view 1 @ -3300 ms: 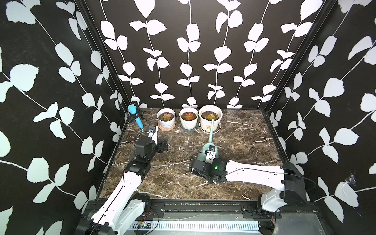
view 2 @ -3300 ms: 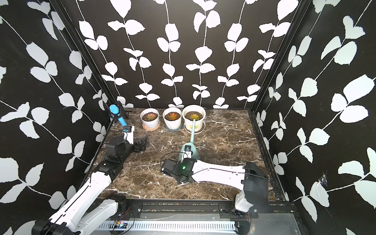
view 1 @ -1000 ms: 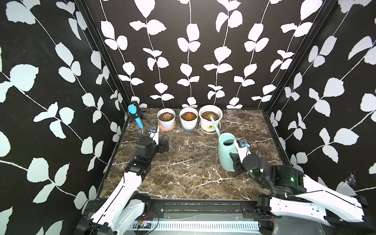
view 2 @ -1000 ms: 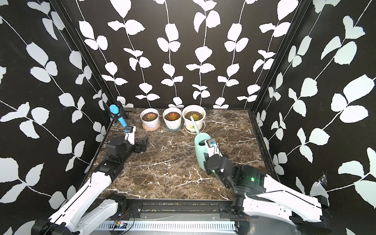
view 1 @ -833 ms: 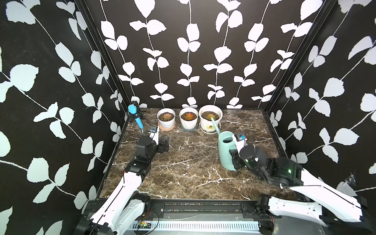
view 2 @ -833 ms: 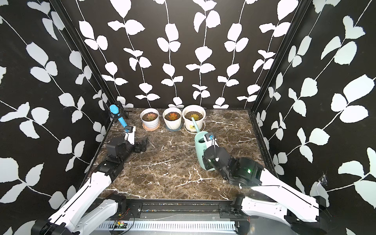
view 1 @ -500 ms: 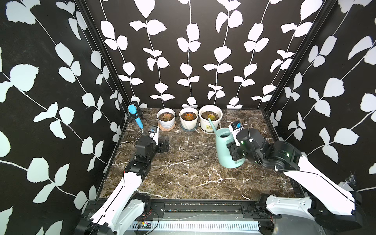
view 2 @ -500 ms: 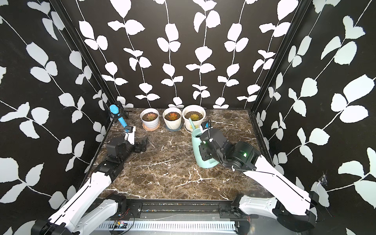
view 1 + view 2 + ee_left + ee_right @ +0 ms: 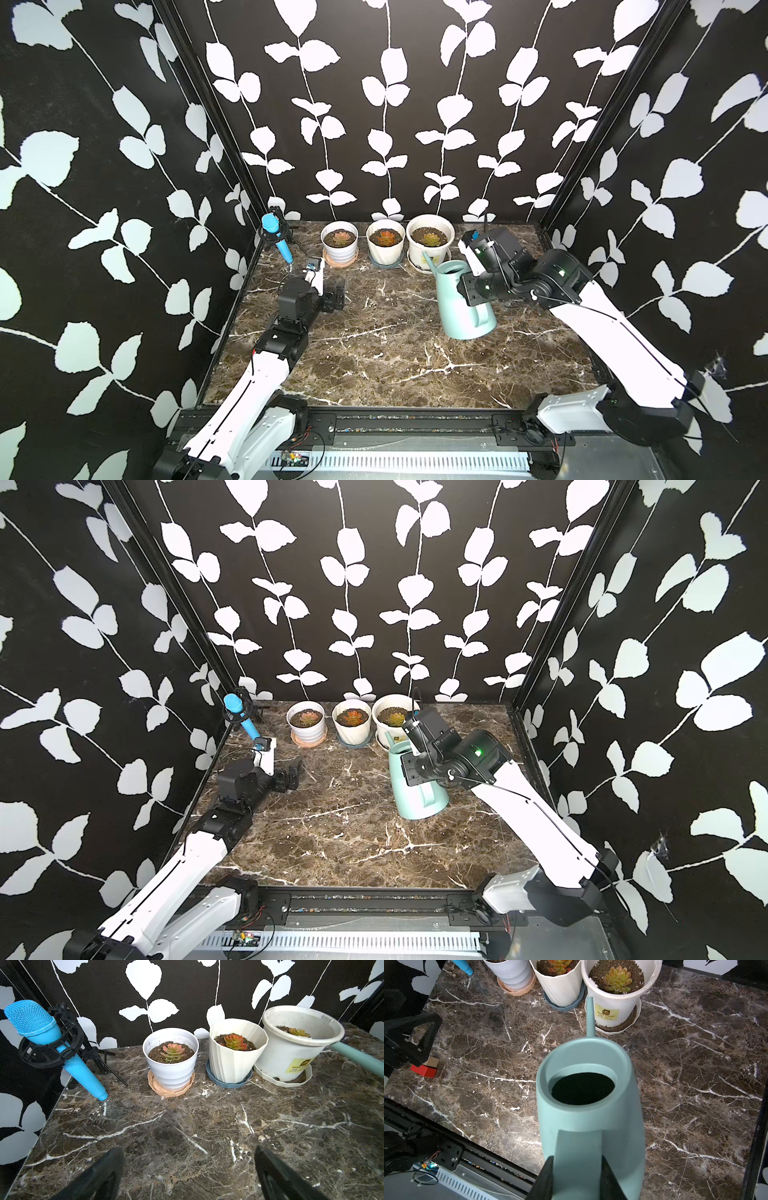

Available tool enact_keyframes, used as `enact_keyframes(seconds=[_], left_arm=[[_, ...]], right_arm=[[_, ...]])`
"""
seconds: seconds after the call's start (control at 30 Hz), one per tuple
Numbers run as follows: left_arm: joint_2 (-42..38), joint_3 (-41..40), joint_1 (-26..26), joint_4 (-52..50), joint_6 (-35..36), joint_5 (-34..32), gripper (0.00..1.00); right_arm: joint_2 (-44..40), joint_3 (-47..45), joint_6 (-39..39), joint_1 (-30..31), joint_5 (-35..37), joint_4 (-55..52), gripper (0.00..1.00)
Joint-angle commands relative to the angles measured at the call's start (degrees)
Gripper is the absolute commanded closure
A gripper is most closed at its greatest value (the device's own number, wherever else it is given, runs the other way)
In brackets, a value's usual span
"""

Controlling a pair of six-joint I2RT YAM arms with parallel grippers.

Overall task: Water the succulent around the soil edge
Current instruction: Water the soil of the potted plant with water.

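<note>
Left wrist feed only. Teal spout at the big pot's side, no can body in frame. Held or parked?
Observer: Held. The right hand is shut on the handle of the watering can.
Operator: Tipping?
Observer: No. The can is roughly upright in both top views, opening facing up.
Operator: Room to pour round the plant?
Observer: Right wrist view shows the succulent centred in the large pot, with bare soil all round it.
</note>
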Motion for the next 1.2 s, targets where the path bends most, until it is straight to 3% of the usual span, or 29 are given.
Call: enact_keyframes(seconds=[0.0, 0.8, 1.17], left_arm=[[-1.2, -0.9, -0.4, 0.9, 0.6, -0.3, 0.01], [-1.3, -1.1, -0.6, 1.0, 0.8, -0.6, 0.01], [-1.2, -1.2, -0.8, 1.2, 0.9, -0.3, 0.01]], right_arm=[[0.0, 5.1, -0.9, -1.2, -0.8, 0.2, 1.0], [19.6, 29.2, -3.4, -5.5, -6.0, -10.2, 1.0], [20.4, 31.2, -3.3, -6.5, -6.0, -10.2, 1.0]])
